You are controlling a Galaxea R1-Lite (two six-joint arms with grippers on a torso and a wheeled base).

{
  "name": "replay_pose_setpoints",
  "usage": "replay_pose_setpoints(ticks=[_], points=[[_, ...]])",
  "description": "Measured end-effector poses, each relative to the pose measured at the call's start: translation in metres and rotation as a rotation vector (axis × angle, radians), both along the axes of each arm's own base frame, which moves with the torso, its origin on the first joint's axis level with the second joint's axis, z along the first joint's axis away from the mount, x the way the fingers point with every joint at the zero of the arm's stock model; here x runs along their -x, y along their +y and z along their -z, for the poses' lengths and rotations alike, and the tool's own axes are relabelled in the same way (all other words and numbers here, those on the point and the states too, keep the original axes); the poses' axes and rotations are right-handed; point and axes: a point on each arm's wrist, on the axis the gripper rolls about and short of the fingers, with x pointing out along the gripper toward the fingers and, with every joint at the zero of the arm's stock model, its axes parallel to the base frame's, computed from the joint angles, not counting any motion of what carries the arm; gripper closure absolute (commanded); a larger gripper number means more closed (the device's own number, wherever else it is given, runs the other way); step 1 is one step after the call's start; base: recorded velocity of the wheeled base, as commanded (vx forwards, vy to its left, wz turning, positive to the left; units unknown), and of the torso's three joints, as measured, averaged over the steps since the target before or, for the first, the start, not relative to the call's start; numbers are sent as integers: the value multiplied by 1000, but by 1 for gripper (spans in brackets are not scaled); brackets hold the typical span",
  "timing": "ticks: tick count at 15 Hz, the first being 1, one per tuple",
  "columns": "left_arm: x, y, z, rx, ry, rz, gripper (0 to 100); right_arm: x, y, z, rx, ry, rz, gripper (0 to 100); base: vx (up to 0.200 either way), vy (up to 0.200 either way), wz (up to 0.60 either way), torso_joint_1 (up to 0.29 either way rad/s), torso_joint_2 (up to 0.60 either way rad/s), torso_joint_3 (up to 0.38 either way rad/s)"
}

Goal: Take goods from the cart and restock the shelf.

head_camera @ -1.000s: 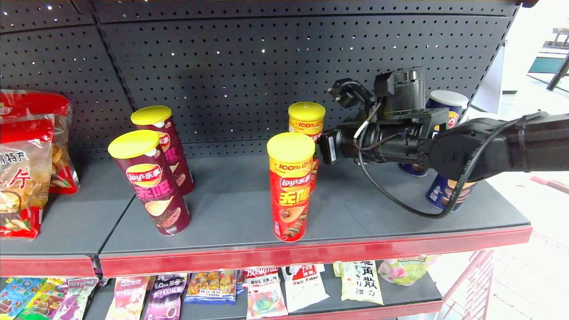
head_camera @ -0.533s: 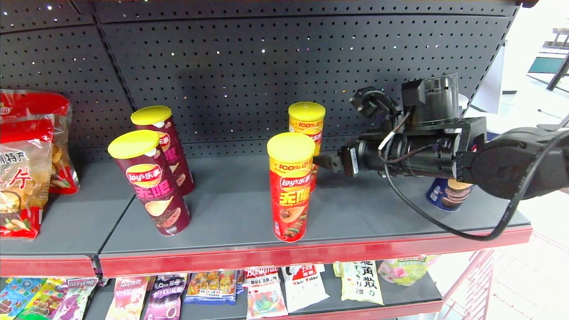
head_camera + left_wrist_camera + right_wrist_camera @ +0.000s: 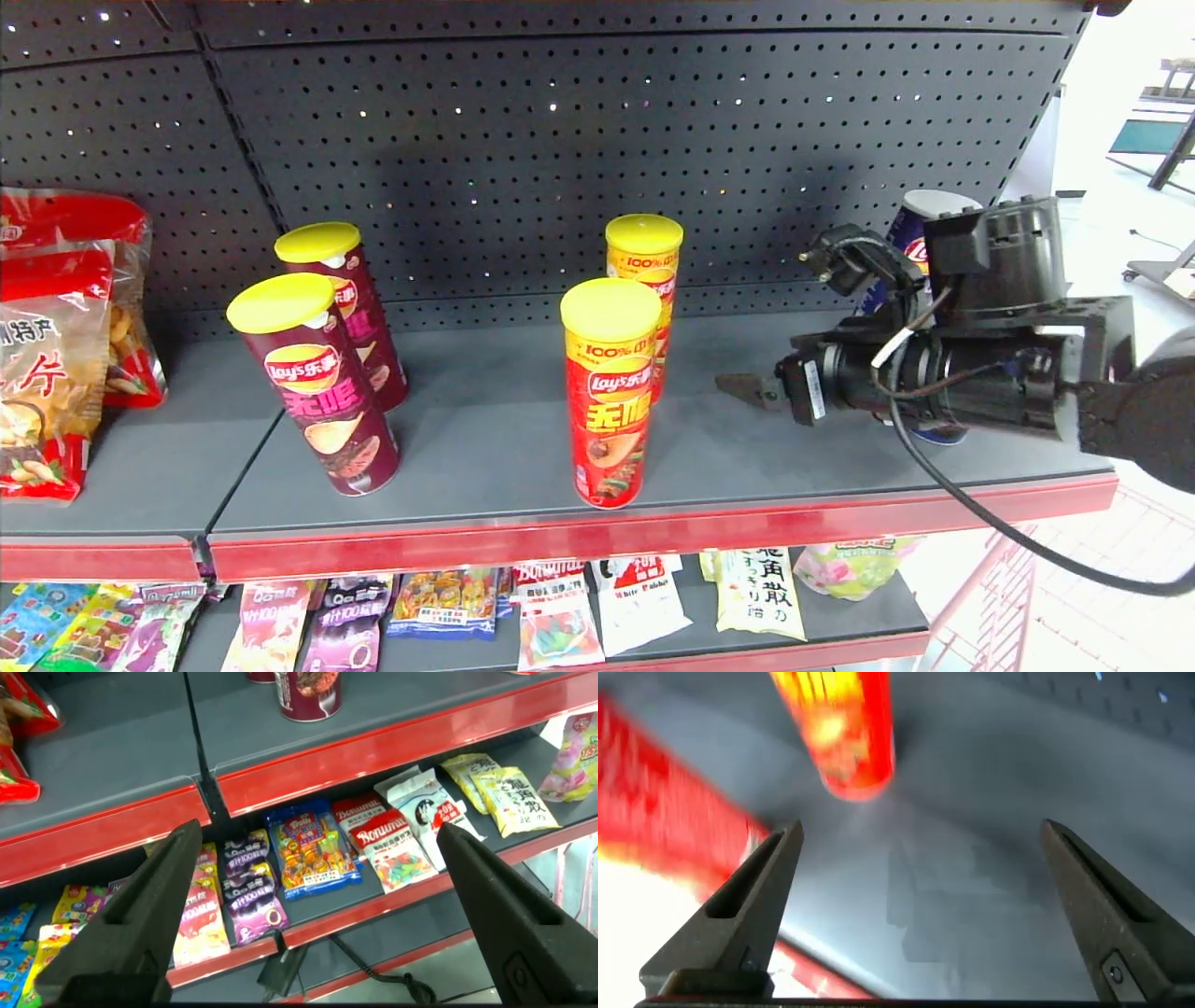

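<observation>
Right gripper (image 3: 744, 385) hovers over the shelf (image 3: 728, 467), jaws spread, near the front red chip can (image 3: 609, 401), which is upright, long axis vertical, yellow lid (image 3: 610, 308) up. Left gripper (image 3: 318, 829): jaws spread too.

text: printed labels on red can (image 3: 609, 392) | purple can (image 3: 322, 401) | snack packets (image 3: 308, 849)
</observation>
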Motion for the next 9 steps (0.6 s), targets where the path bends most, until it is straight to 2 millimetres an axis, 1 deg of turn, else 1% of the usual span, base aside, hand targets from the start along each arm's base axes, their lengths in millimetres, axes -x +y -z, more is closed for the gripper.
replay_pose_setpoints(ticks=[2, 4, 7, 9], points=[[-1, -1, -1, -8, 16, 0, 0, 29, -10, 2, 10, 4, -8, 0, 0, 0, 0, 0, 0, 0], [-5, -2, -4, -21, 44, 1, 0, 65, -26, 4, 18, -6, -8, 0, 0, 0, 0, 0, 0, 0], [-18, -9, -22, -33, 100, 37, 0, 123, -63, 9, 7, -72, 42, 0, 0, 0, 0, 0, 0, 0], [-37, -19, -40, -25, 107, 67, 0, 157, -93, 18, -1, -134, 150, 0, 0, 0, 0, 0, 0, 0]])
